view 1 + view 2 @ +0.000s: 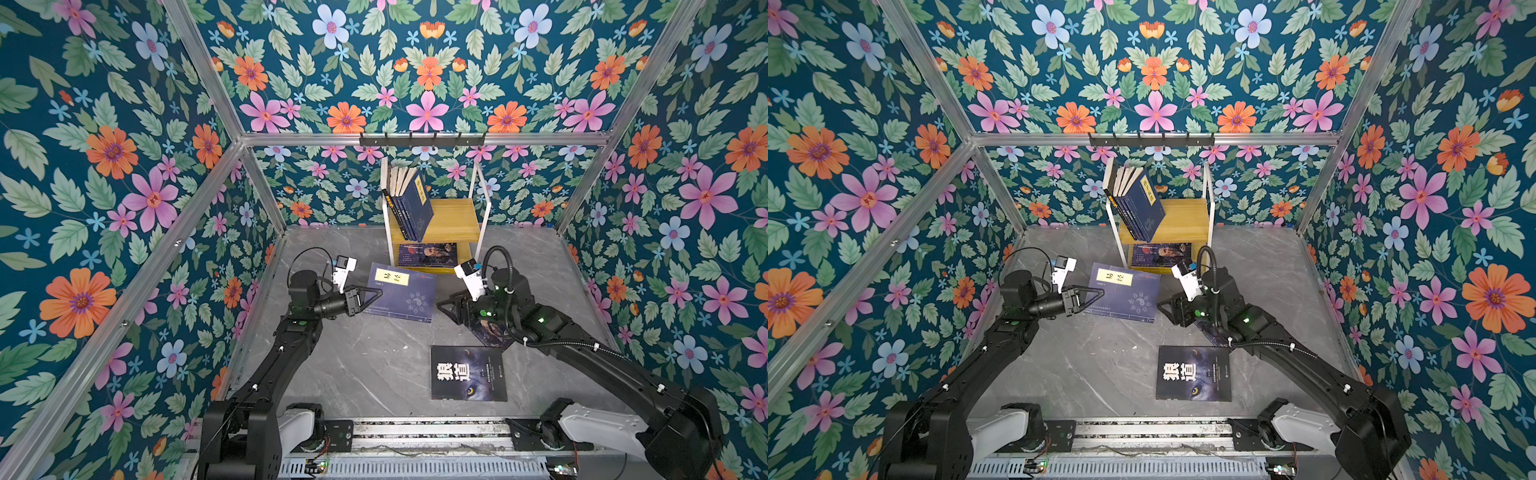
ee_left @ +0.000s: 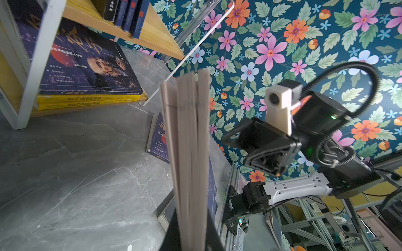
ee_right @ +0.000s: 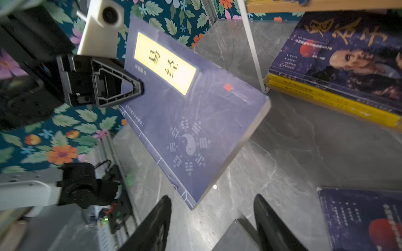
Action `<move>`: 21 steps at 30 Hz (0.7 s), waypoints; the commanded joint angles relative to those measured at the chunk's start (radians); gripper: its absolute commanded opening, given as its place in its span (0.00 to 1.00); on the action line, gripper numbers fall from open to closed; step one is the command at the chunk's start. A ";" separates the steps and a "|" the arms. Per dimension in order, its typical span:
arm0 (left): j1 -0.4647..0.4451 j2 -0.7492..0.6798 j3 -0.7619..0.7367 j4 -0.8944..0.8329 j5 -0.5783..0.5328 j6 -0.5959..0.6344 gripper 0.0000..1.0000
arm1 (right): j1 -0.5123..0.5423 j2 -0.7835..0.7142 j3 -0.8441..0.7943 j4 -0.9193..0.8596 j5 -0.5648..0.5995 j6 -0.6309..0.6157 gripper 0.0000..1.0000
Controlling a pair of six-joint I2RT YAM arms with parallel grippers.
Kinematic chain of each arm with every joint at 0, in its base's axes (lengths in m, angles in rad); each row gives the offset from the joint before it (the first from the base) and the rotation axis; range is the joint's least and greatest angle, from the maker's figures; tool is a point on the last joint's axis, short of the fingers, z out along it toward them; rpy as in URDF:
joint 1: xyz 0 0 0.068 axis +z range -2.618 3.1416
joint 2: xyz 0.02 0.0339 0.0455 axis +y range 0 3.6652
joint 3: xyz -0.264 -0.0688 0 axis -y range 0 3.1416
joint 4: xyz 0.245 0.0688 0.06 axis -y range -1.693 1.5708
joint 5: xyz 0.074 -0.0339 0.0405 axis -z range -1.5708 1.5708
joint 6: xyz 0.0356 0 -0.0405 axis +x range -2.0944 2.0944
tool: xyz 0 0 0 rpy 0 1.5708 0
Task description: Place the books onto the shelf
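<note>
Right wrist: L end effector (image 3: 137,89) pinches tilted navy book (image 3: 195,121) edge.

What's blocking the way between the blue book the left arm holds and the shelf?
Nothing visible. The table between the navy book, in the jaws of the left gripper, and the shelf is bare. Up top, leaning books fill the left side; the right is free. A flat stack occupies the lower tier.

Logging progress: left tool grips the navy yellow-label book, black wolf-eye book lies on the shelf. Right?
No: the black wolf-eye book lies on the table, off the shelf, per both top views. Left tool does grip the navy yellow-label book.
</note>
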 commanded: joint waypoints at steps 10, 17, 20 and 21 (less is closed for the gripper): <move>-0.003 -0.011 0.012 -0.046 -0.081 0.024 0.00 | 0.393 0.218 0.048 0.280 0.569 -0.606 0.61; -0.003 -0.014 0.008 -0.045 -0.083 0.020 0.00 | 0.448 0.422 0.147 0.376 0.769 -0.754 0.61; -0.003 -0.011 0.011 -0.046 -0.080 0.022 0.00 | 0.455 0.485 0.175 0.424 0.849 -0.799 0.61; -0.003 -0.009 0.006 -0.046 -0.083 0.019 0.00 | 0.457 0.497 0.183 0.447 0.885 -0.812 0.61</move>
